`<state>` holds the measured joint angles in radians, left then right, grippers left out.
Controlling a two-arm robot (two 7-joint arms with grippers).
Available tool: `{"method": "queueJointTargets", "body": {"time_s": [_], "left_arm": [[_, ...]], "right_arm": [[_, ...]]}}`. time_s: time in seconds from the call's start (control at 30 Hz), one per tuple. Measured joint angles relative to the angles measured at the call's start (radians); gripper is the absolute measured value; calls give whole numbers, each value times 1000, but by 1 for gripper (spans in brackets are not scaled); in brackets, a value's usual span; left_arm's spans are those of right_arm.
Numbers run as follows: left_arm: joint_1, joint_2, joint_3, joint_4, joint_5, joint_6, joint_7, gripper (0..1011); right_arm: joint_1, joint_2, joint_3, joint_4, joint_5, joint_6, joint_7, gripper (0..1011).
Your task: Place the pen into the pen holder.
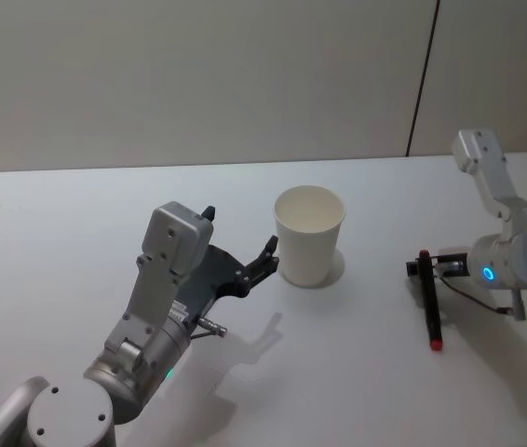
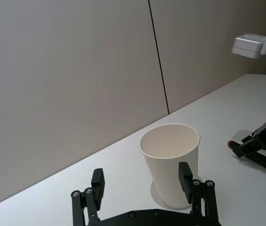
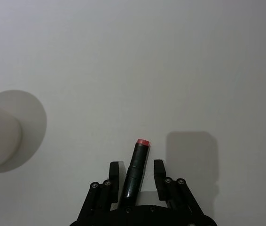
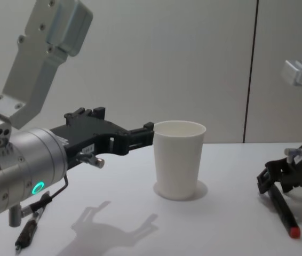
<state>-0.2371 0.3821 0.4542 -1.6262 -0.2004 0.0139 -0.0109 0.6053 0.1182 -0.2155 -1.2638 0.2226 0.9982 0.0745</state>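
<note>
Right pincer (image 3: 137,167) is released, straddling the pen (image 1: 428,307), which runs 12-to-6, with the cup (image 1: 308,237) at its 10 o'clock. Left pincer (image 1: 240,231), released too, idles by the cup.

No text, label, brand, number or sign can be read anywhere here.
</note>
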Motion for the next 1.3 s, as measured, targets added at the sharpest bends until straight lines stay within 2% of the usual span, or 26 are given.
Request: {"method": "queueJointTargets", "body": {"time_s": [0.13, 0.37, 0.9, 1.17, 1.3], "left_arm": [[0, 0, 0, 0, 0, 0, 0, 1000], [0, 0, 0, 0, 0, 0, 0, 1000], [0, 0, 0, 0, 0, 0, 0, 1000], [0, 0, 0, 0, 0, 0, 0, 1000], [0, 0, 0, 0, 0, 0, 0, 1000]], "right_arm": [[1, 0, 1, 3, -9, 2, 5, 366], [5, 0, 3, 8, -24, 3, 13, 172], [4, -4, 6, 5, -44, -17, 22, 167], [-16, 0, 7, -33, -52, -65, 30, 166], [-37, 6, 8, -72, -60, -113, 37, 167]]}}
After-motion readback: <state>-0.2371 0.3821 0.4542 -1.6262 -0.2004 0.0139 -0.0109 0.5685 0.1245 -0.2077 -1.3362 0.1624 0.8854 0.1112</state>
